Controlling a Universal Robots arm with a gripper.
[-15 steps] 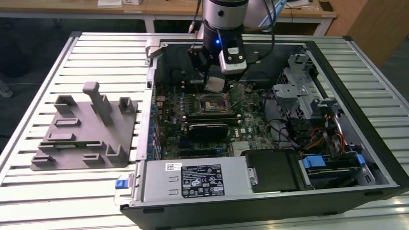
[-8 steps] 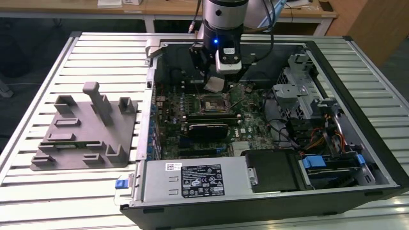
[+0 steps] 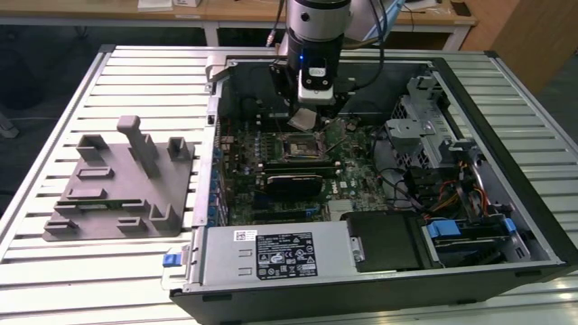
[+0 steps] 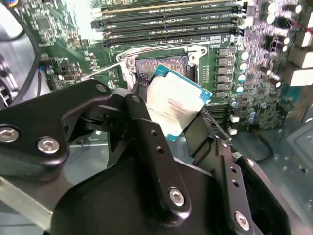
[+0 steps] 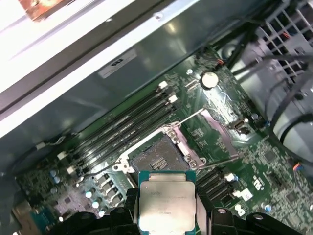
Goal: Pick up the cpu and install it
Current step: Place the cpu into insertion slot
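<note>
Gripper (image 4: 171, 115) grips cpu (image 4: 177, 100) nr socket (image 4: 162, 66).

A grey fixture (image 3: 108, 196) with upright posts sits on a slatted table (image 3: 91, 271). It is just beside an open computer case (image 3: 361, 301), on the exterior view's left. Inside the case lie a green motherboard (image 3: 357, 172), its open socket (image 5: 159, 157) beside memory slots (image 5: 122, 129), a silver power supply (image 3: 280, 254) and a metal drive cage (image 3: 429, 128).
</note>
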